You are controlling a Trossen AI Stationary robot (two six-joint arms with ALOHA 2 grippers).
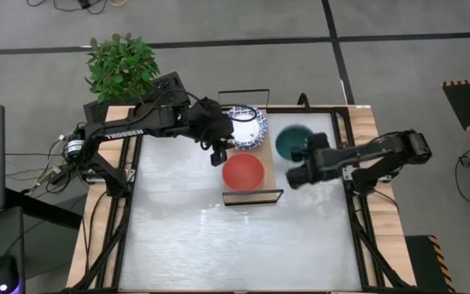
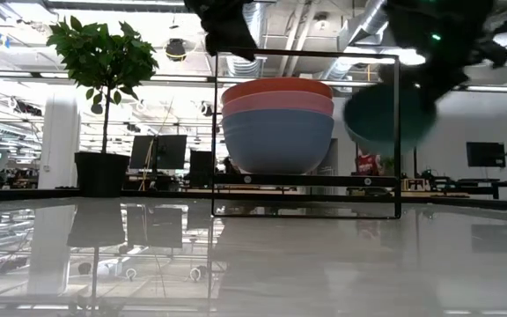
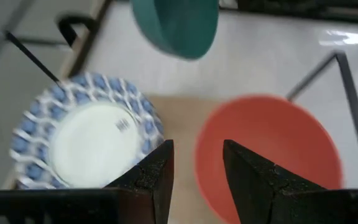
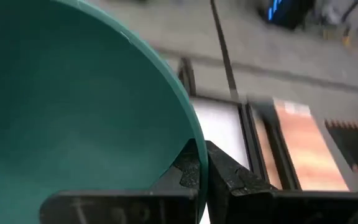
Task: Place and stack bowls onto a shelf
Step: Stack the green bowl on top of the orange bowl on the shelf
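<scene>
While the green bowl (image 1: 291, 142) hangs in the air just right of the shelf (image 1: 254, 155), pinched at its rim by the right gripper (image 4: 202, 163), whose jaws are pressed together on that thin edge, the main risk is a slip. A hold on one point of the rim lets the bowl swing or tip, and a quick sideways move could shake it loose onto the bench (image 1: 235, 245).

The second risk is the black wire frame (image 2: 398, 132) at the shelf's near end. In the low view the bowl sits about level with that frame's right upright, so a straight push left could knock bowl against wire and jolt the whole shelf. On the shelf's near part stands a stack with the red bowl (image 1: 243, 171) on top, over a pink and a blue one. A tilted landing on that stack could set it rocking.

The third risk is crowding. The left gripper (image 1: 219, 155) hovers over the shelf's left edge between the red bowl and the patterned bowl (image 1: 246, 126) at the far end, jaws spread and holding nothing. The two arms could meet above the stack.

Room is best above the stack and over the bare bench nearer the camera. The plant (image 1: 122, 67) stands well apart, off the far left corner.
</scene>
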